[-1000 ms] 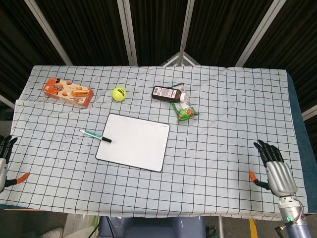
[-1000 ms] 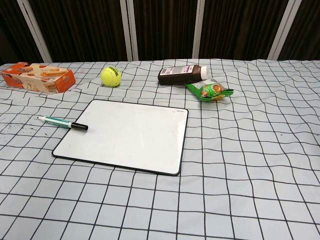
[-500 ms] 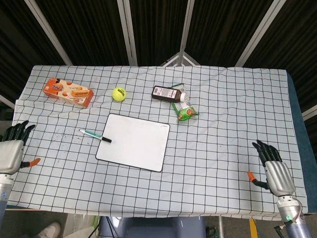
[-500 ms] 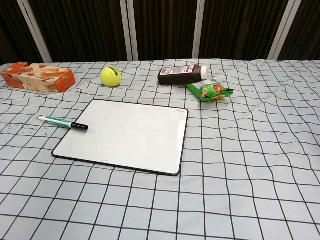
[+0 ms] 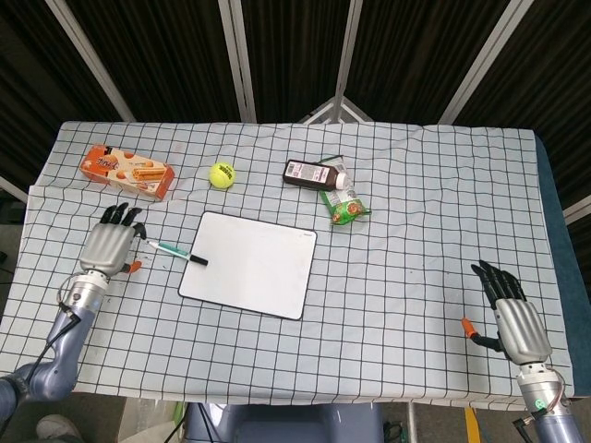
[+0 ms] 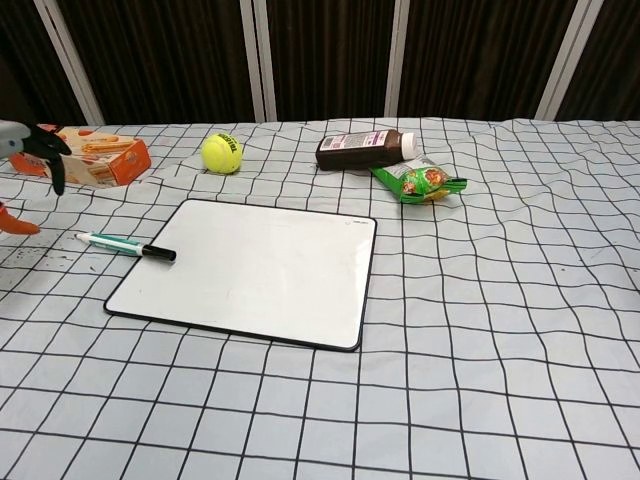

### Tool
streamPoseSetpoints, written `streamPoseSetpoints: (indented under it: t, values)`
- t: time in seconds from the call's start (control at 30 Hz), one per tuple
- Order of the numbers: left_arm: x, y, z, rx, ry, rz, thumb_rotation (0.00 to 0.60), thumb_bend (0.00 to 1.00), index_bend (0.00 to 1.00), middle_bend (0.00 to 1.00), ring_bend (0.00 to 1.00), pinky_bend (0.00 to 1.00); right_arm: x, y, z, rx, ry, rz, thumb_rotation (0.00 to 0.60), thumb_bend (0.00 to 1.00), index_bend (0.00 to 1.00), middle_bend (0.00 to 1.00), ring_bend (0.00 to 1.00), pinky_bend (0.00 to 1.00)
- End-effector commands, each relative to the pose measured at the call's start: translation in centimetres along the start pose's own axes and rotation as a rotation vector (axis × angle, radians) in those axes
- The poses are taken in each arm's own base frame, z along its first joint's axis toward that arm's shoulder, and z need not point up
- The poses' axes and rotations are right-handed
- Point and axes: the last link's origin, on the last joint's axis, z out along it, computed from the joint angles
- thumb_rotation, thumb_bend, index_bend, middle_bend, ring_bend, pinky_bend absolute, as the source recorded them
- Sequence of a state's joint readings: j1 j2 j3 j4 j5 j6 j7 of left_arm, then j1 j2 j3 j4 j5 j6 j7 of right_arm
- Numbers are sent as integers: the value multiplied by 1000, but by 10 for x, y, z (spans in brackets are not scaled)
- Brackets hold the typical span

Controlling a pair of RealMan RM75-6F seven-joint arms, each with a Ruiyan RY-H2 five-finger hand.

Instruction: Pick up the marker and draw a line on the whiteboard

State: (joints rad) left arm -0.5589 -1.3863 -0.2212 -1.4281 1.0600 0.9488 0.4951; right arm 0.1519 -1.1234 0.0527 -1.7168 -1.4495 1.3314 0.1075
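A green-and-white marker [image 5: 174,251] [image 6: 122,245] with a black cap lies on the cloth, its capped end resting on the left edge of the whiteboard [image 5: 249,263] [image 6: 250,268]. My left hand [image 5: 109,247] [image 6: 28,150] hovers just left of the marker's tail, fingers spread, holding nothing. Over the table's near right corner my right hand [image 5: 517,317] is open, far from both; the chest view does not show it.
An orange snack box [image 5: 126,171] [image 6: 80,155] lies at the back left, a tennis ball [image 5: 221,174] [image 6: 222,153] beside it. A dark bottle [image 5: 314,175] [image 6: 366,148] on its side and a green packet [image 5: 346,210] [image 6: 420,181] sit behind the board.
My left hand has swung in from the table's left edge toward the marker and now shows in the chest view. The right hand has barely moved.
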Motion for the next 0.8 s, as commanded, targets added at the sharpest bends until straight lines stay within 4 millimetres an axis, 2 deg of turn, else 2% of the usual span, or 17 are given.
streamPoseSetpoints:
  t: [0.03, 0.43, 0.8]
  values:
    - [-9, 15, 12, -27, -23, 41, 600, 310, 435, 110, 1, 78, 0, 0, 0, -1, -1, 3, 600, 327, 0, 0, 0, 0]
    - [-25, 45, 35, -61, -49, 75, 600, 367, 447, 113, 1, 78, 1, 1, 1, -3, -6, 15, 600, 327, 0, 0, 0, 0]
    - [-32, 55, 46, -64, -60, 87, 600, 413, 468, 116, 1, 78, 1, 1, 1, -5, -9, 25, 600, 327, 0, 0, 0, 0]
